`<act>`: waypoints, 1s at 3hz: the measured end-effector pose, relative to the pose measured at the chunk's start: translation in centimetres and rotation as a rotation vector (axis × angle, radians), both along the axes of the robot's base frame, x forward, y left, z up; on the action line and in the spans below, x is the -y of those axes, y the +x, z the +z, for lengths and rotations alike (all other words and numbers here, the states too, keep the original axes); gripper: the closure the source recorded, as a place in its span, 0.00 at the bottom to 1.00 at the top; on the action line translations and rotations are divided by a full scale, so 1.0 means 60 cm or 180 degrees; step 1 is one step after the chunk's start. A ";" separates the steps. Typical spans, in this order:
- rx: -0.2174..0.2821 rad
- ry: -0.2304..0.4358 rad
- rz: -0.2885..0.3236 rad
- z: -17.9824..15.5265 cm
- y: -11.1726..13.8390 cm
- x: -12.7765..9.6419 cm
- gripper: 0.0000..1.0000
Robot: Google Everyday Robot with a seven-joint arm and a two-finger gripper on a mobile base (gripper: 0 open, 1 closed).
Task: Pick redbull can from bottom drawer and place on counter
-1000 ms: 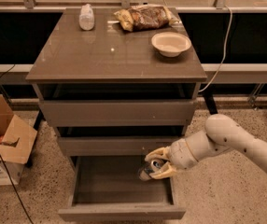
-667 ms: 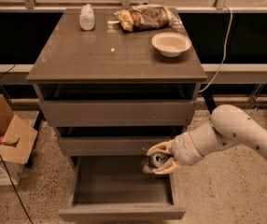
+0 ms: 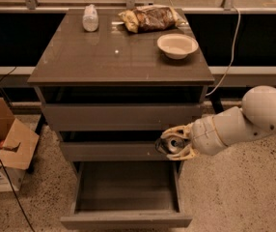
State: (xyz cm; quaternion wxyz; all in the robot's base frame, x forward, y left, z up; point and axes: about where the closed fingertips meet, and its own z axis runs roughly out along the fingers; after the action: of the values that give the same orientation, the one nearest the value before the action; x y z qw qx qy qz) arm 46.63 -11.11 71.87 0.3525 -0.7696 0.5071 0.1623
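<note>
My gripper (image 3: 172,143) is shut on the redbull can (image 3: 173,144), a small dark can with a shiny silver top. It holds the can in front of the middle drawer's right end, above the bottom drawer (image 3: 126,220). The bottom drawer is pulled open and its tray shows nothing inside. The counter (image 3: 104,57) is the glossy grey-brown top of the cabinet, well above the can.
On the counter stand a white plastic bottle (image 3: 90,18) at the back left, a snack bag (image 3: 150,19) at the back middle and a white bowl (image 3: 177,45) at the right. A cardboard box (image 3: 5,144) sits on the floor to the left. A cable (image 3: 230,52) hangs at the right.
My gripper has risen with the can from the open bottom drawer to the level of the middle drawer's front. The arm has lifted with it.
</note>
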 end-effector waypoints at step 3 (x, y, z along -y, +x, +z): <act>0.0548 -0.0135 0.0051 0.109 0.012 0.020 1.00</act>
State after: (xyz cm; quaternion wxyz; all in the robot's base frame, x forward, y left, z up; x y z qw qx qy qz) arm 47.37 -12.30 78.40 0.3772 -0.7920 0.4720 0.0876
